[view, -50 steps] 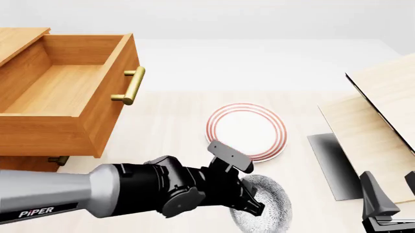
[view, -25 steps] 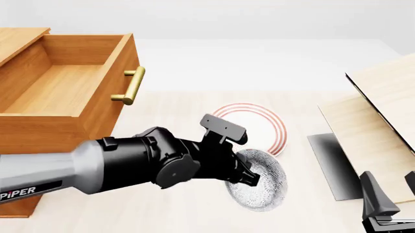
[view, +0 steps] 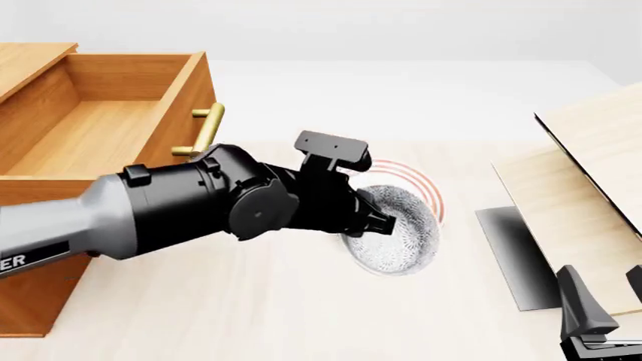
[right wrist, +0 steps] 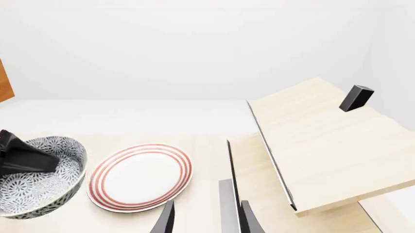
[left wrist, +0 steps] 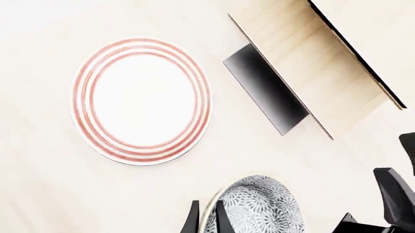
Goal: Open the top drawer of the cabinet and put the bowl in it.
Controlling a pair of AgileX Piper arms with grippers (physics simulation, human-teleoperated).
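Standing open, the top drawer [view: 95, 139] awaits; the left end effector [view: 380, 222] grips the bowl [view: 398, 229] by its rim, clear of the worktop [view: 301, 301]. Placing it inside remains.

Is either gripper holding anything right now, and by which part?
The left gripper holds the bowl by its rim, lifted off the table. The right gripper holds nothing.

The black left gripper [view: 377, 219] grips the rim of the small grey-blue speckled bowl [view: 401, 233], held tilted above the pale table [view: 301, 301]; behind it peeks the white red-ringed plate [view: 422, 188]; the orange-brown top drawer [view: 90, 143] stands open at left; the right gripper [view: 602, 316] sits low at right.
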